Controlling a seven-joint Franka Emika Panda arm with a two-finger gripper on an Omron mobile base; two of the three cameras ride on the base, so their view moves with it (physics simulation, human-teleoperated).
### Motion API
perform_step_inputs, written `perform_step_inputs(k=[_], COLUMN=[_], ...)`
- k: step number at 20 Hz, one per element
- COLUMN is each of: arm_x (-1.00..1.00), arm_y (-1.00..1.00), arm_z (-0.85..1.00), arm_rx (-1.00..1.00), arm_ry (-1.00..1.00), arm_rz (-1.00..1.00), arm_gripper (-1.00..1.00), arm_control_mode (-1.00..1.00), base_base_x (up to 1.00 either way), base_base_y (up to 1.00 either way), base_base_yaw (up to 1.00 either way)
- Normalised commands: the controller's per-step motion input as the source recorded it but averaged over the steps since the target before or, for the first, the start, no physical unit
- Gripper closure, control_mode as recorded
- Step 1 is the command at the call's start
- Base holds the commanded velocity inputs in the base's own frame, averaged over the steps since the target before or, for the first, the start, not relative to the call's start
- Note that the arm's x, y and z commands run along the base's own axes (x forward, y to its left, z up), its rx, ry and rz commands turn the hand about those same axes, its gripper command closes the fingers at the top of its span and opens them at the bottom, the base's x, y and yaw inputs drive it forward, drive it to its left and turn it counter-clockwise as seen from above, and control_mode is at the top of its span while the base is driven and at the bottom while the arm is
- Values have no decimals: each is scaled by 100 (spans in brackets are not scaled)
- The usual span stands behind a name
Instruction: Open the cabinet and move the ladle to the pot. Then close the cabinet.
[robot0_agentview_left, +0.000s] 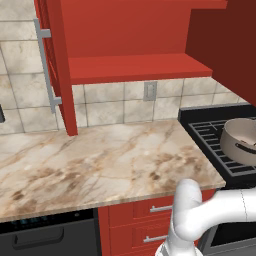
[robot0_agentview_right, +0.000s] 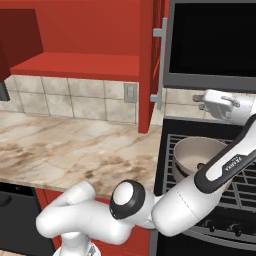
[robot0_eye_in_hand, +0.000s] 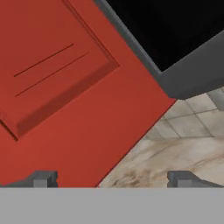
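Marble counter (robot0_agentview_left: 100, 160) is spread beneath the cabinet (robot0_agentview_left: 130, 35), both of whose doors are swung wide; its shelf is seen bare; the pot (robot0_agentview_right: 200, 152) is seated on the stove (robot0_agentview_right: 240, 200), a dark handle-like piece lying in it, judged to be the ladle though this cannot be confirmed. The gripper (robot0_eye_in_hand: 111, 179) is held beside the right door, fingertips (robot0_eye_in_hand: 41, 179) spread, nothing grasped. Closing is judged the step in hand; each door must next be pushed shut.
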Motion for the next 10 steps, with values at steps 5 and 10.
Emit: perform_step_inputs(k=[5,10], arm_x=[-41,-16], arm_y=[74,74], arm_z=[0,3], arm_rx=[0,1], arm_ry=[-6,-4], arm_rz=[5,3], arm_gripper=[-100,-100], arm_control_mode=[-100,-100], base_base_x=[0,0], base_base_y=[0,0], base_base_yaw=[0,0])
